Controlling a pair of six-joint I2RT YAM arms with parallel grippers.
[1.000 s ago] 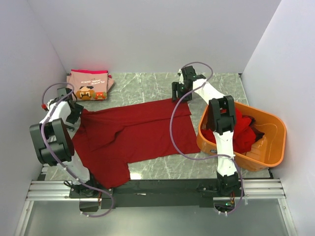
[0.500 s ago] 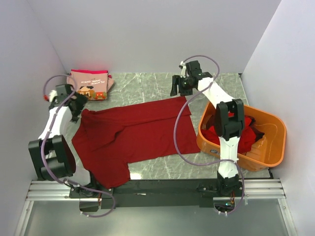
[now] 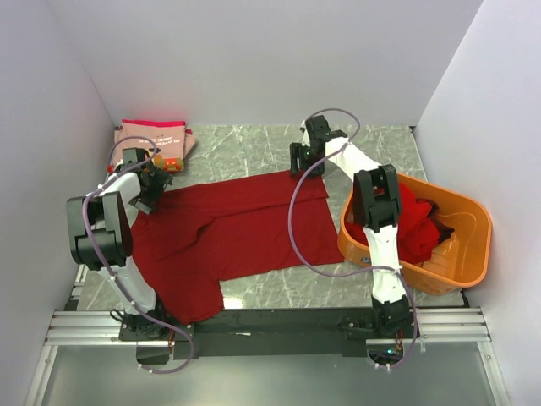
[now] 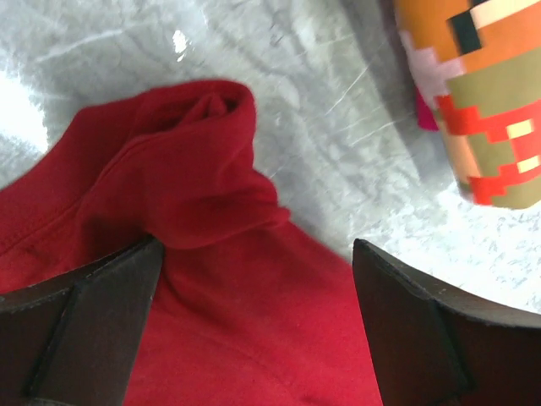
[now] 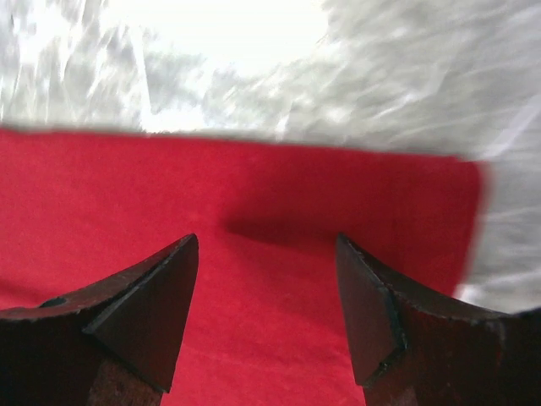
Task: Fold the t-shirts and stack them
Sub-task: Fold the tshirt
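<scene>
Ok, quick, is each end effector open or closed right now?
Left end effector: open, over the red t-shirt, at its bunched edge.
Right end effector: open, holding nothing.

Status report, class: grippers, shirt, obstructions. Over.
Left gripper open over red shirt's bunched corner. Right gripper open over its far edge. Folded pink shirt beside left; nothing blocking.

Moved onto red t-shirt (image 3: 245, 228) edge: left fingers (image 4: 84, 326).
</scene>
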